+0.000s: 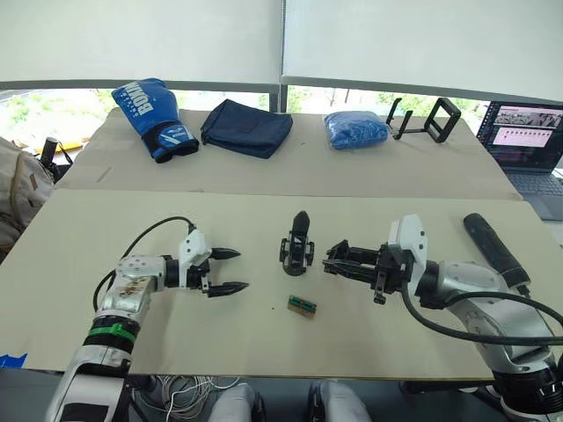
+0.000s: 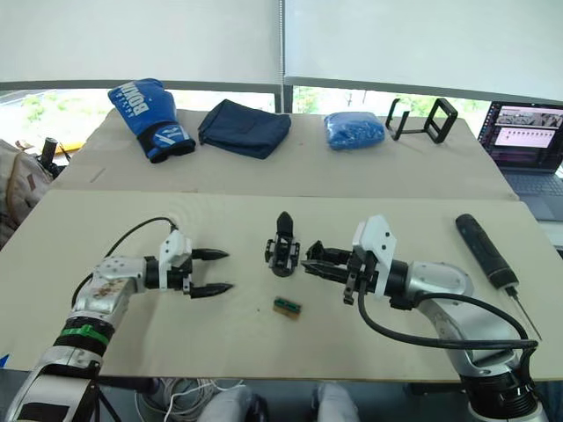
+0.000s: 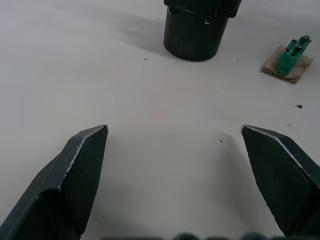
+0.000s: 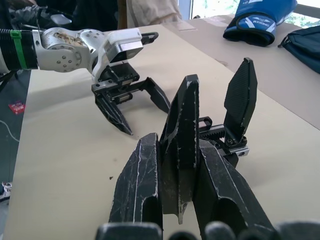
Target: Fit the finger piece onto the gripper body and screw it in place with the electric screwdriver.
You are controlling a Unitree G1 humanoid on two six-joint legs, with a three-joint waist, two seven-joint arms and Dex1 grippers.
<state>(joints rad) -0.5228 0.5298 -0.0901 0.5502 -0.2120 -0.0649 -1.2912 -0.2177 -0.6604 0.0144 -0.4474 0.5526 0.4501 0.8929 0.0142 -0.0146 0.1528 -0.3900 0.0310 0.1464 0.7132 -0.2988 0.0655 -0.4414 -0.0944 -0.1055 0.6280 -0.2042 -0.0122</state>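
- The right gripper (image 4: 182,165) pinches the finger piece (image 4: 181,135) between its fingers, just beside the gripper body (image 1: 297,245) on the surface (image 1: 264,334).
- The left gripper (image 1: 227,271) has its fingers spread wide.
- The electric screwdriver (image 2: 485,250) lies far right.
- The blue glove (image 1: 151,116) has white letters reading "BOXING".

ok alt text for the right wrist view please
The right gripper is shut on a small black tapered plastic finger piece, held close beside the small black gripper body with its upright finger on a beige table. Beyond, the open left gripper faces in.
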